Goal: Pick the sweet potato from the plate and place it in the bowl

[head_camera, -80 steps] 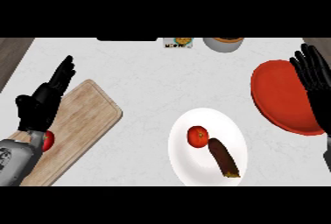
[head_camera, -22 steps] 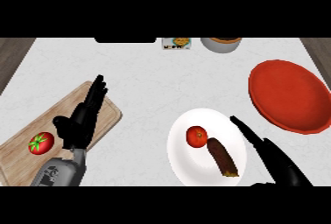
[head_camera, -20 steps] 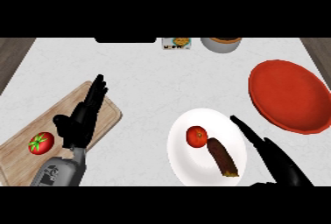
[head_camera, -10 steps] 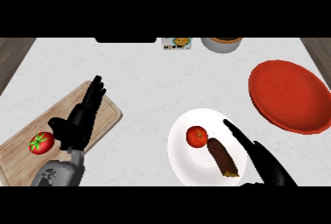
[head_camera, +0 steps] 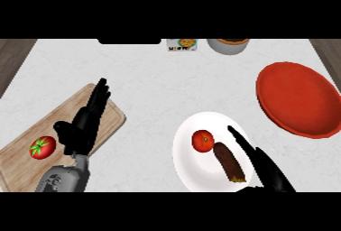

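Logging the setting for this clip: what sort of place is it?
Most likely a kitchen counter: a pale marbled worktop, a wooden cutting board with a tomato on it, and a white plate holding food.

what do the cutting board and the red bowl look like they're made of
Cutting board: looks like wood, pale tan with lengthwise grain lines, matte finish. Red bowl: probably ceramic or plastic, uniform red with smooth soft shading and no pattern; the look leaves it open.
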Robot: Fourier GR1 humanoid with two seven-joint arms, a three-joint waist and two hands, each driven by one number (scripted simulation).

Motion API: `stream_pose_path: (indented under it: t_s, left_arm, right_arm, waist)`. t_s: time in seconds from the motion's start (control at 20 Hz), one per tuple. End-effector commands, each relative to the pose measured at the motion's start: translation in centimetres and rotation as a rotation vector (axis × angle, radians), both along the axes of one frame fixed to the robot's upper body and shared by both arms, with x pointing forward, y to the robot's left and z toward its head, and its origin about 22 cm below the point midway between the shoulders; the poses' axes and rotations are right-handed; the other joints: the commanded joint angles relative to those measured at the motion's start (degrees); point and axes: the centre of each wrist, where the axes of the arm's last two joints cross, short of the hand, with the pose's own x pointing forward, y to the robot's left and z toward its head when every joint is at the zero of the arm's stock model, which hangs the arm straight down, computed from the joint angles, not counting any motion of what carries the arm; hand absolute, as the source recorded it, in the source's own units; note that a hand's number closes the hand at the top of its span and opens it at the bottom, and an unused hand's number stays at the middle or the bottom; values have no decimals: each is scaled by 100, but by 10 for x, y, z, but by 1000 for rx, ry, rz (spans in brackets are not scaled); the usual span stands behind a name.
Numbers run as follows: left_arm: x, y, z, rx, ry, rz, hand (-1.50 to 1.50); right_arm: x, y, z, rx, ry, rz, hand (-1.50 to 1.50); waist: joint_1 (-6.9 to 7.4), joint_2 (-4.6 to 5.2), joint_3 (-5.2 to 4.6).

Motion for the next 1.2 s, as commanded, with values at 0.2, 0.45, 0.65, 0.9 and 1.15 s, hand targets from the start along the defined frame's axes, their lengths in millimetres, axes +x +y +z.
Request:
stream_pose_path:
  t_s: [0.2, 0.45, 0.65, 0.9, 1.15]
  left_arm:
    - [0, 10, 9, -12, -3, 8, 0]
    - [-5, -7, -3, -8, 8, -2, 0]
    - [-14, 0, 8, -13, -3, -4, 0]
    - [5, -4, 3, -15, -6, 8, 0]
    - [-4, 8, 2, -11, -1, 6, 0]
  right_arm:
    - [7, -12, -23, -202, -6, -19, -150]
    - [19, -26, -40, -214, 27, 32, -150]
    - [21, 5, -51, -183, 35, 52, -150]
    - [15, 10, -63, -283, -46, 274, 150]
    - [12, 21, -66, -215, -31, 267, 150]
  waist:
    - [7, 0, 0]
    - [9, 3, 1]
    - [18, 0, 1]
    - [15, 11, 2]
    - [25, 3, 2]
